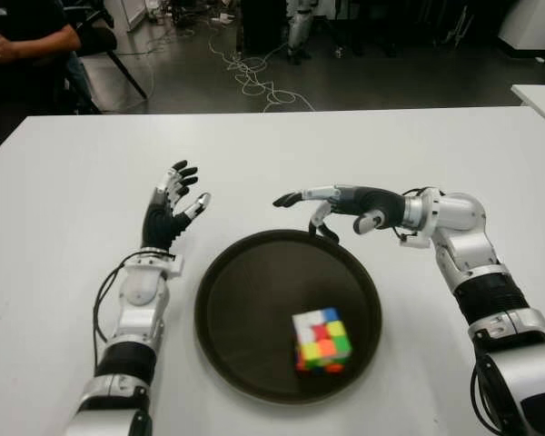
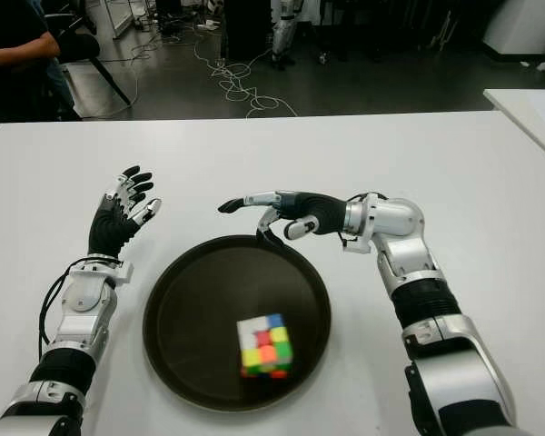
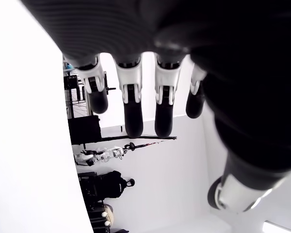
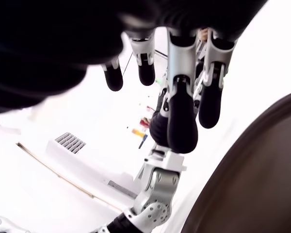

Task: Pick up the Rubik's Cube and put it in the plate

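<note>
Looking down from the head camera, I see the Rubik's Cube (image 1: 322,340) lying inside the dark round plate (image 1: 245,300), toward its near right part, and neither hand touches it. The cube looks slightly smeared, so I cannot read every sticker; white, blue, red, yellow, green and orange patches show.

My right hand (image 1: 345,205) hangs above the plate's far rim, palm facing back toward me, its fingers (image 2: 245,202) loosely extended and gripping nothing. Two fingers curl down toward the rim; whether they touch the rim I cannot tell. In the right wrist view the fingertips (image 4: 182,126) dangle free with a curved brown slice of the plate at the corner, the rest of it cut off.

My left hand (image 1: 171,211) shows left of the plate over the white table (image 1: 73,200), fingers spread wide and pointing away from me, holding nothing. The left wrist view is mostly dark palm and four separated fingertips (image 3: 133,114); part of the room shows beyond them.

Both forearms are cut off by the near edge. At the far left corner a seated person's arm (image 1: 27,41) shows, mostly out of frame. Loose cables (image 1: 254,77) lie on the floor beyond the table.
</note>
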You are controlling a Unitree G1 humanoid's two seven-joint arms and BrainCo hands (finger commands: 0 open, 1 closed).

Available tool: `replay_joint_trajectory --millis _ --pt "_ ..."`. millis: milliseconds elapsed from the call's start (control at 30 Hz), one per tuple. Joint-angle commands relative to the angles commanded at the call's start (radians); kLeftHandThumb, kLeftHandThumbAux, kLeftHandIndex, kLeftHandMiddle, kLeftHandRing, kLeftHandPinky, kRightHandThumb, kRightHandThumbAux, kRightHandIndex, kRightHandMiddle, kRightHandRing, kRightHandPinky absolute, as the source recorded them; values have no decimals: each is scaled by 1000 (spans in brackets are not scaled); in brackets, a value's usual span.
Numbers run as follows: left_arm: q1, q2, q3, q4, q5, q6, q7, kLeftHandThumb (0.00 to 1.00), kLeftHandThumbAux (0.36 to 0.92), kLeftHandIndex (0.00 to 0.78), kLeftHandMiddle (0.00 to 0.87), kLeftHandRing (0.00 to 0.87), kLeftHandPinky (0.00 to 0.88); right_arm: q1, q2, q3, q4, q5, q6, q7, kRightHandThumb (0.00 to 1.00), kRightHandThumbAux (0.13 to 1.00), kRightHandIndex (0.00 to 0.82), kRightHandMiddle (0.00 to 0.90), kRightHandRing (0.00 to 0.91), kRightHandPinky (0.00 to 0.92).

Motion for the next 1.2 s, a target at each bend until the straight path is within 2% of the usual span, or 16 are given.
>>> replay_joint_trajectory --millis 67,133,200,367,400,433,467,500,567,733,833,867,933,1000,1100,1200 --pt "0 0 0 1 1 -1 2 46 690 137 211 170 108 -35 -6 -13 85 -9 -13 -13 0 277 0 590 702 527" --pt "-1 0 0 1 3 -2 4 47 689 137 209 168 106 -65 -11 -27 175 -25 -21 -45 0 276 0 649 713 574" --pt "-1 2 -1 0 6 -3 5 44 679 135 205 165 103 -85 -13 -36 242 -46 -23 -92 0 271 12 669 717 561" --pt "2 3 -2 -7 11 1 4 44 667 139 207 165 110 -148 -5 -54 377 -99 -3 -226 0 272 16 661 707 416" --pt "3 4 -3 -9 12 3 3 44 665 140 208 167 113 -157 -3 -59 382 -109 2 -269 0 278 14 614 694 350" --pt "4 5 -4 -11 13 5 1 45 663 141 208 167 113 -163 -2 -63 387 -118 4 -299 0 287 12 495 684 273" --pt "4 6 -5 -13 14 7 0 46 662 141 208 168 113 -166 -8 -69 397 -137 -6 -361 0 290 12 453 680 246" --pt "5 7 -5 -15 15 9 0 43 657 141 207 166 111 -167 -12 -72 405 -151 -16 -402 0 311 19 343 682 197" --pt "5 8 -6 -17 17 13 0 40 655 141 205 164 108 -162 -25 -77 418 -178 -38 -469 0 335 31 219 679 144" --pt "7 6 -3 -22 12 22 -5 44 663 136 199 160 102 -145 -48 -70 425 -246 -79 -615 0 353 58 120 632 79" --pt "7 5 -1 -24 11 26 -3 44 670 135 199 160 107 -126 -67 -62 417 -290 -89 -696 0 351 51 99 462 116" --pt "7 4 -1 -24 11 25 -2 44 671 135 199 160 108 -123 -69 -59 419 -302 -82 -717 0 351 50 97 441 122" --pt "7 4 0 -24 11 25 -1 43 672 134 197 160 106 -122 -71 -55 428 -323 -59 -754 0 363 42 90 326 157" --pt "7 4 0 -24 11 25 -1 42 670 132 195 158 102 -122 -71 -53 435 -339 -27 -787 0 387 35 81 241 146" --pt "7 5 0 -23 13 24 0 42 665 128 195 159 101 -120 -69 -51 431 -353 14 -817 0 426 15 44 110 66" --pt "5 3 1 -14 13 17 4 46 675 131 200 163 108 -93 -73 -30 371 -394 82 -871 0 422 4 15 38 21"
